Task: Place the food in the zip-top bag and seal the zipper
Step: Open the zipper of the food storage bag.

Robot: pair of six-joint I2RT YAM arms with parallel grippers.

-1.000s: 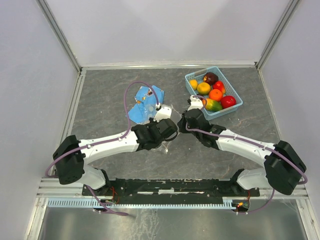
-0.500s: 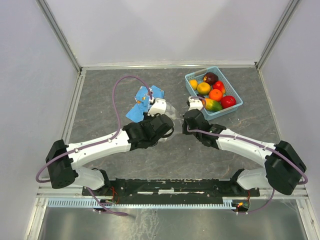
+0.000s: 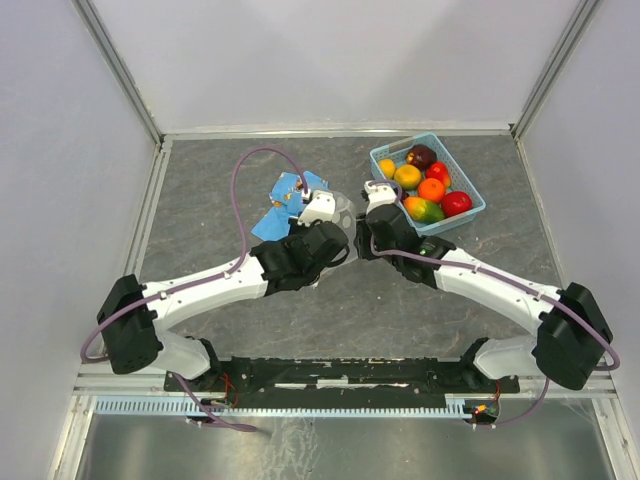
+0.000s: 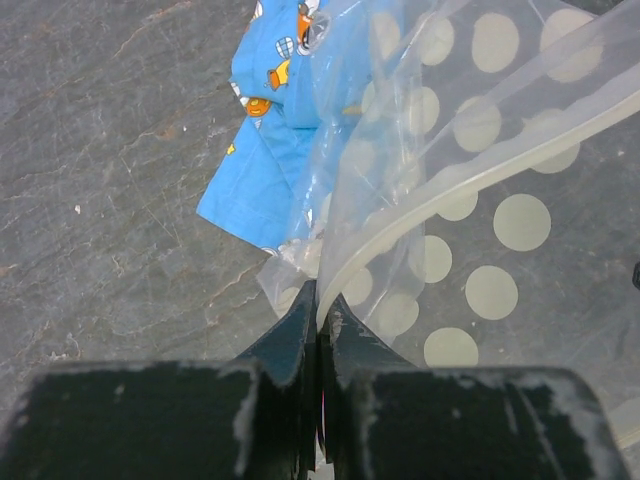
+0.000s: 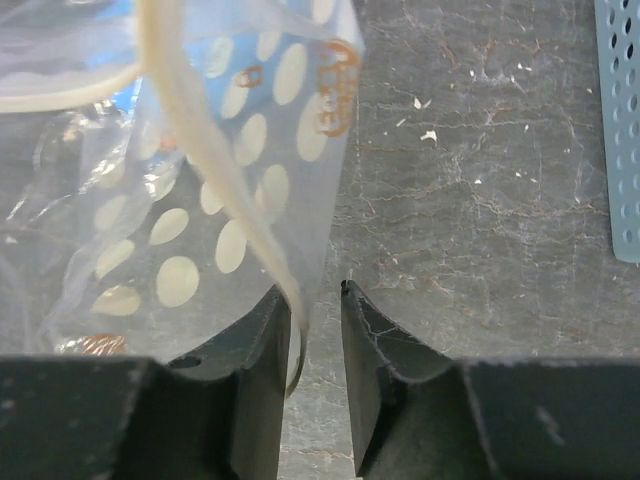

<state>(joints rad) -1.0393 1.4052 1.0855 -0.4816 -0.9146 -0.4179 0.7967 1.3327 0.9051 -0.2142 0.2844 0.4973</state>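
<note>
Fruits [image 3: 431, 189] lie heaped in a light blue basket [image 3: 463, 172] at the far right of the grey table [image 3: 200, 200]. I count about seven: yellow, orange, two red, one dark maroon at the far end and a green-orange one at the near end. Both arms reach in toward the middle of the table and meet just left of the basket, with the zip-top bag [image 4: 480, 250] between them. From above, the bag is only a clear glint between the two wrists. Close up it is a floppy clear pouch printed with pale round dots. The left pincer [image 4: 320, 315] is pressed together on the bag's edge, right where the zipper [image 4: 480, 168] begins, and from that grip the white strip curves up and away to the right. A blue patterned cloth [image 4: 270, 150] lies crumpled on the table just beyond the bag on its left side, and part of it shows through the plastic. The right pincer [image 5: 318, 295] stands with its fingers a little apart, the stone-grey table visible in the gap. The zipper strip comes down into that gap and hangs against the inner face of the left-hand finger [image 5: 262, 340], while the other finger is clear of it. The dotted plastic billows off to the left of this pincer. A perforated corner of the basket shows at the right edge of the right wrist view, well apart from the fingers.
</note>
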